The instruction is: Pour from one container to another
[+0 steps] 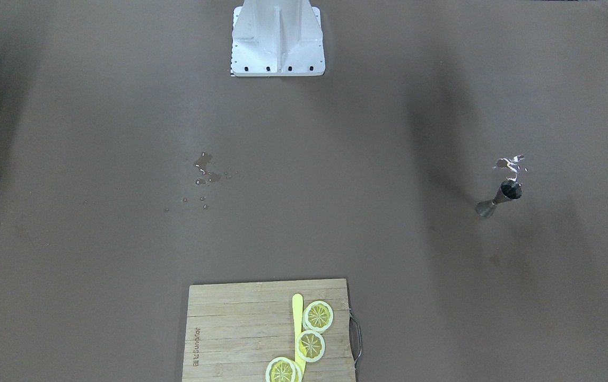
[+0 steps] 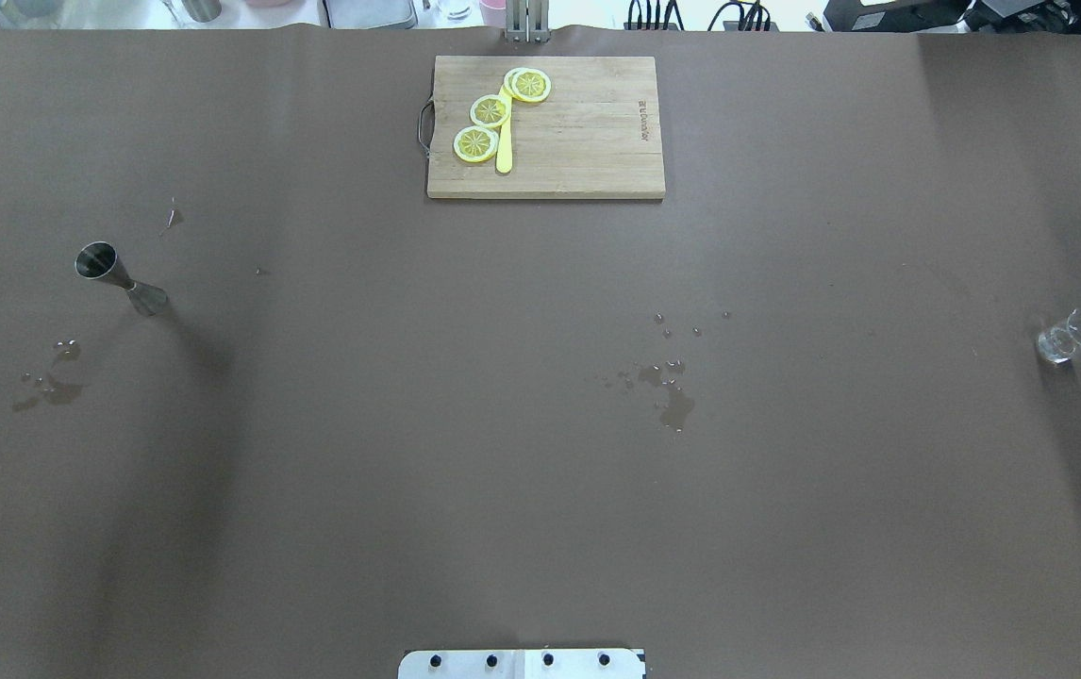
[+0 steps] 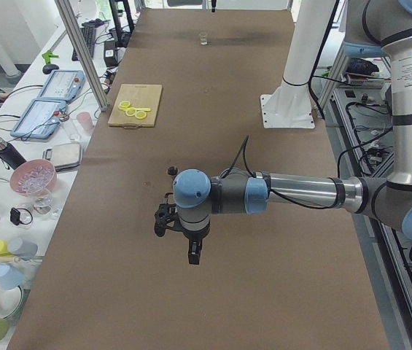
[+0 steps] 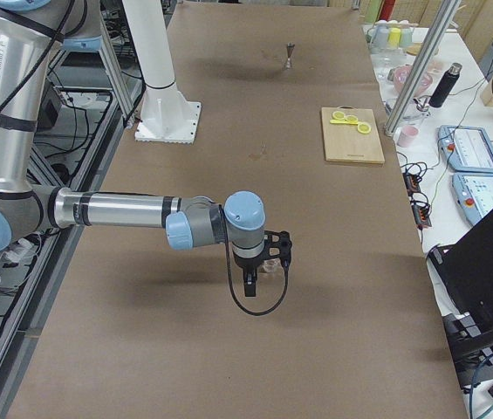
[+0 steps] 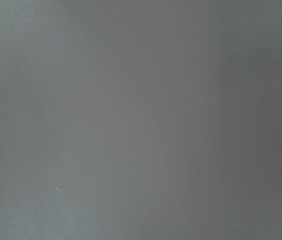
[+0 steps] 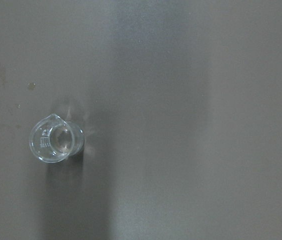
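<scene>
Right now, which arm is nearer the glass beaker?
Right. The right arm hangs just beside the glass beaker, which its wrist camera sees from above. The left arm is at the opposite end of the table.

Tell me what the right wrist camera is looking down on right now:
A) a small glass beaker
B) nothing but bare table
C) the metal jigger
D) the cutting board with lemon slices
A: the right wrist view shows the small glass beaker from above, standing upright on the brown table, its pour spout and printed scale visible.
</scene>
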{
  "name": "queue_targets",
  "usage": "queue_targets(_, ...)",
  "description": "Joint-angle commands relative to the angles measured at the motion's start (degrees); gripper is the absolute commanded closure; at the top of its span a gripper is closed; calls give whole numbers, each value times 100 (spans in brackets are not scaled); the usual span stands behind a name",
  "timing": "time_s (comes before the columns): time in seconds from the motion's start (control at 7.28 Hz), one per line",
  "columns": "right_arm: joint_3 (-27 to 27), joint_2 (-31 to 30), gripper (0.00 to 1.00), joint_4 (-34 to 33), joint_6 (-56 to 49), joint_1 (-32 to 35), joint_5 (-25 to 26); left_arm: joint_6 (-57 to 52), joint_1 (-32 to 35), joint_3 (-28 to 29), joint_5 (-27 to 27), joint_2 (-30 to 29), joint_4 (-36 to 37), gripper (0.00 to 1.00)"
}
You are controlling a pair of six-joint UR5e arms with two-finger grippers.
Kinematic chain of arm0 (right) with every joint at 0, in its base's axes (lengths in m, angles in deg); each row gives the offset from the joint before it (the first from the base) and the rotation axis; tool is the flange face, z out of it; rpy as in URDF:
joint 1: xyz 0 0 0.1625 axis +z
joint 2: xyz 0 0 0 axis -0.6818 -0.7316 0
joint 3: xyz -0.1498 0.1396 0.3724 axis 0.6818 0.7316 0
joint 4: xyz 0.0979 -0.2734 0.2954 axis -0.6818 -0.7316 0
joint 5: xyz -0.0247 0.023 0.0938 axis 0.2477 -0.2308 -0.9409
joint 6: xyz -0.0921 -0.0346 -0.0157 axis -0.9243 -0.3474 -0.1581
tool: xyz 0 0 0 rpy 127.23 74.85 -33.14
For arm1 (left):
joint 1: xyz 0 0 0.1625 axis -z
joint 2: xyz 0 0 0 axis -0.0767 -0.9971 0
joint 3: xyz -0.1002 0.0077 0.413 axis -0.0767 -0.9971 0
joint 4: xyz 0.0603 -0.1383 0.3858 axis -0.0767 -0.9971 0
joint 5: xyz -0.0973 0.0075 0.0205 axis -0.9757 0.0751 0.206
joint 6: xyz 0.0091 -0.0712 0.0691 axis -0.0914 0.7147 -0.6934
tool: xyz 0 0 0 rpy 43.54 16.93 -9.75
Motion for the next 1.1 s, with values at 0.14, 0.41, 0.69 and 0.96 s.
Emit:
queue_targets(0.14, -78, 0, 0, -2, 0, -12, -68, 0, 0, 2, 0, 1, 0, 2)
queue_targets(0.41, -79, 0, 0, -2, 0, -12, -51, 0, 0, 11, 0, 1, 0, 2)
queue_targets(0.69, -79, -9, 0, -2, 0, -12, -51, 9, 0, -6, 0, 1, 0, 2)
queue_targets(0.96, -79, -17, 0, -2, 0, -12, -59, 9, 0, -15, 0, 1, -9, 2)
